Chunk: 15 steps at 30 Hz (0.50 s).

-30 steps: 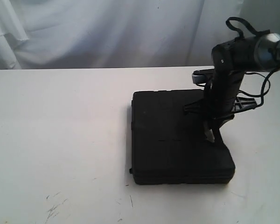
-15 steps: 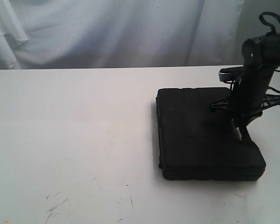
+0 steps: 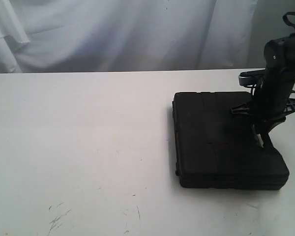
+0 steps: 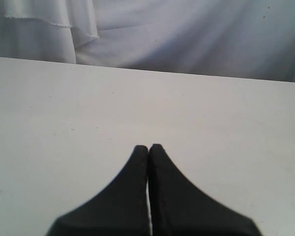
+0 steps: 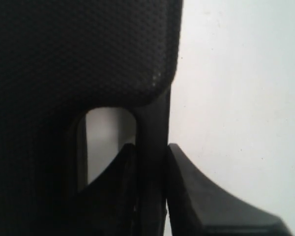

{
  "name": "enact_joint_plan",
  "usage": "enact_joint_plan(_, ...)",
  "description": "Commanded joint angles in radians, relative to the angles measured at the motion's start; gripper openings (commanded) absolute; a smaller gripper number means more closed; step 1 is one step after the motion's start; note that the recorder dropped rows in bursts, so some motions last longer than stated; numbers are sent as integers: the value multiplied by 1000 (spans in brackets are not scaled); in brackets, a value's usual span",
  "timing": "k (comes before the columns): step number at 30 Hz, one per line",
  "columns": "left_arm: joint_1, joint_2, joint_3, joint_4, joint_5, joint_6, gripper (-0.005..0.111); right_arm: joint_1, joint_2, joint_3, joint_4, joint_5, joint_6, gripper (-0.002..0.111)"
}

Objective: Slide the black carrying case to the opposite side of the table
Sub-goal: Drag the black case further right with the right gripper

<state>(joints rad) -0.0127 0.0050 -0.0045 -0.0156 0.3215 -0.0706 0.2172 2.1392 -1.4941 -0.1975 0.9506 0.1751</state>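
Black carrying case lies flat on the white tabletop, in its right-hand part as the exterior view has it. The far side of the case sits a little in from the tabletop's far edge, and its near side stops well short of the near edge. We cannot place it against the right edge, which falls outside the picture. Its longer sides run from far to near, and we make out faint moulded seams across the lid. The right hand reaches down from above at the case's right side, and the arm above it stands nearly upright. From the right wrist view we see the pebbled lid filling much of the picture and the moulded handle along the case's side, with white tabletop showing through the handle's opening. The fingers of the right hand stand one on each side of the handle's bar and press against it, so we read that hand as clamped on the case by its handle. The left hand hangs over a bare stretch of tabletop with its two fingertips pressed together and nothing between them. A pale draped cloth hangs behind the tabletop's far edge. Near the near edge, toward the left corner, we see a few dark scratches on the white surface, well apart from the case.
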Motion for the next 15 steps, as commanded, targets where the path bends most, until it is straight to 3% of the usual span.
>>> enact_joint_plan(1, 3, -5, 5, 0, -8, -2, 0, -28, -8, 0, -53, 7, -23, 0)
enact_joint_plan(13, 3, -5, 5, 0, -8, -2, 0, -41, -8, 0, -37, -7, -23, 0)
enact_joint_plan(15, 3, -5, 5, 0, -8, -2, 0, -41, -8, 0, -25, -11, -28, 7)
